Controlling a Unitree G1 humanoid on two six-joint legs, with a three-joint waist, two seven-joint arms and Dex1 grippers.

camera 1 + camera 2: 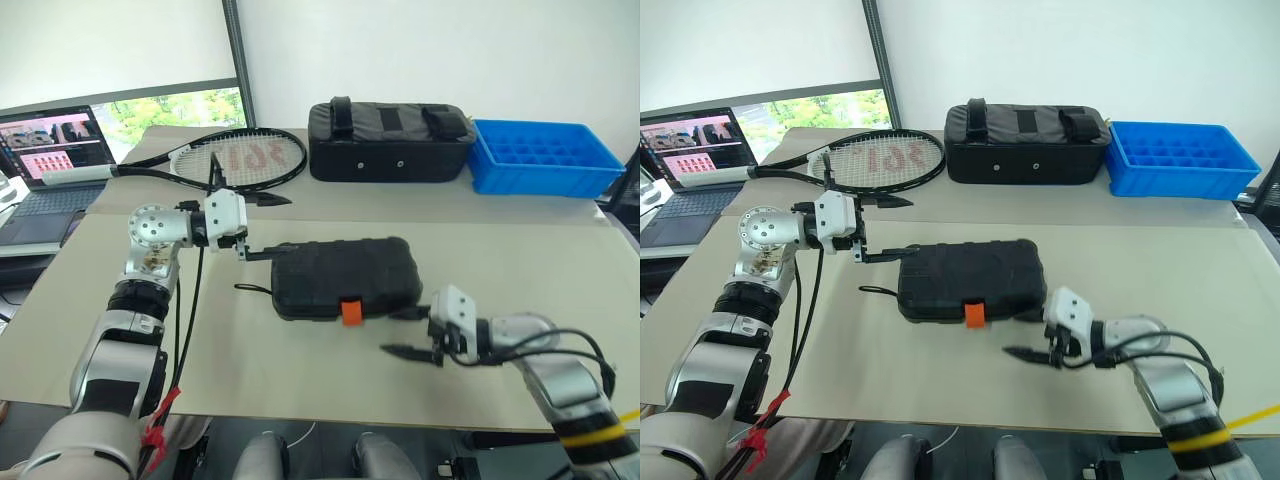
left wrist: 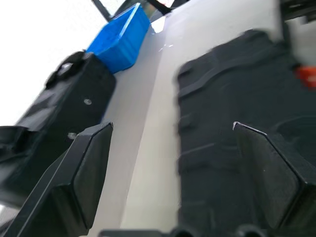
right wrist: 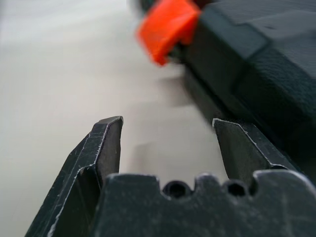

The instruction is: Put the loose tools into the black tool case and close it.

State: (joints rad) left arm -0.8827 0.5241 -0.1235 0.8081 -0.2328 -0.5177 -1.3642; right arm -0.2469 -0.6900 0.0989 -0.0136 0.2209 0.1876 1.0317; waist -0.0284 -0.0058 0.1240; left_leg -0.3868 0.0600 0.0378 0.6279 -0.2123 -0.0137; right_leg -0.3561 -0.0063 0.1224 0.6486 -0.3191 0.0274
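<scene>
Left gripper (image 1: 262, 228), fingers apart, hovering left of centre; right gripper (image 1: 404, 332), fingers apart, lower right; one black tool case (image 1: 345, 275) lying closed, centre frame, one orange latch (image 1: 350, 312) facing forward

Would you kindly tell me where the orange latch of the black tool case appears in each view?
Left eye: orange latch, front edge of the black tool case, centre.
Right eye: latch, centre.
Left wrist: orange blur at right edge.
Right wrist: near the top, middle.
Shared landmark: the case itself.
</scene>
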